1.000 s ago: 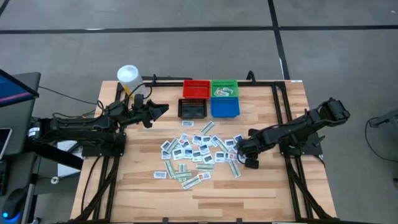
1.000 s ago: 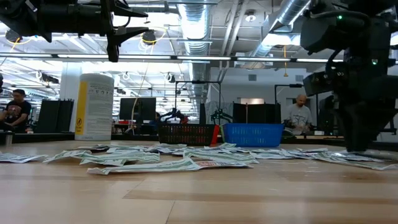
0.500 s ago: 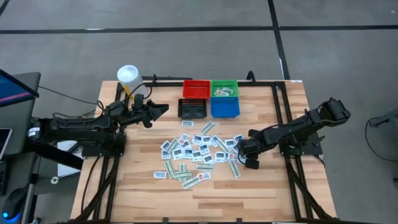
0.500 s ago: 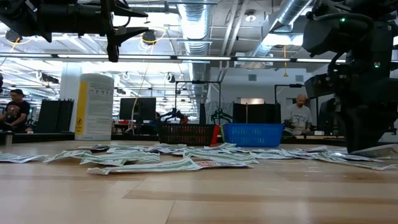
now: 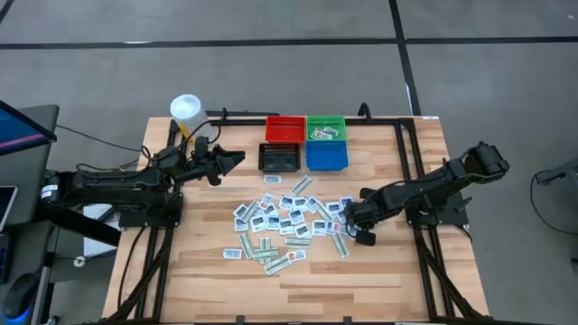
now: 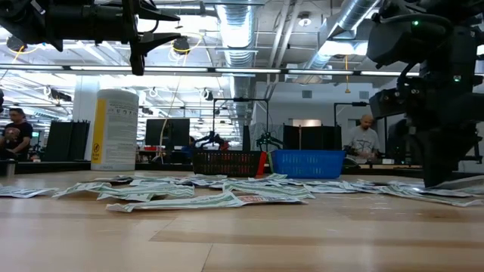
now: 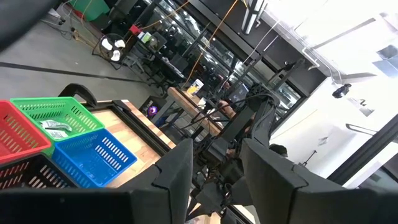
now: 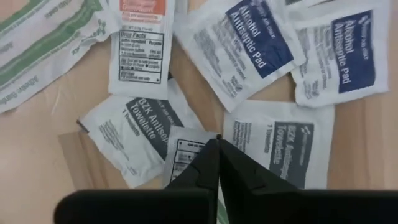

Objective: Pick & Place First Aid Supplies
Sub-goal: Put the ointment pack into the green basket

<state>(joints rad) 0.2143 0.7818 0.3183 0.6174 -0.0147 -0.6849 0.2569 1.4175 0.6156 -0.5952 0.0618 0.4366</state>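
Several first aid supplies (image 5: 287, 221), square white packets and narrow green-white strips, lie scattered flat on the wooden table's middle. My right gripper (image 5: 359, 233) stands at the pile's right end, pointing down, shut on a small white packet (image 8: 185, 154) that lies on top of a towelette packet (image 8: 134, 130). Near the far left, my left gripper (image 5: 237, 159) hangs above the table beside the black bin (image 5: 279, 157). It is open with nothing between its fingers (image 7: 180, 168). My right gripper comes from above with its fingers pointing down, and they meet on the right edge (image 8: 208, 142) of the small white packet. The fingers hide how much of the edge lies between them. The rest of the packet still lies on the packets below.
Red (image 5: 284, 128), green (image 5: 326, 127) and blue (image 5: 326, 155) bins stand with the black one at the far middle; the green one holds packets. A white tub (image 5: 186, 109) stands at the far left corner. Bare wood lies along the near edge (image 5: 289, 289).
In the low view, a packet's edge beside my right gripper has tipped up off the table. Both arms have kept their places.
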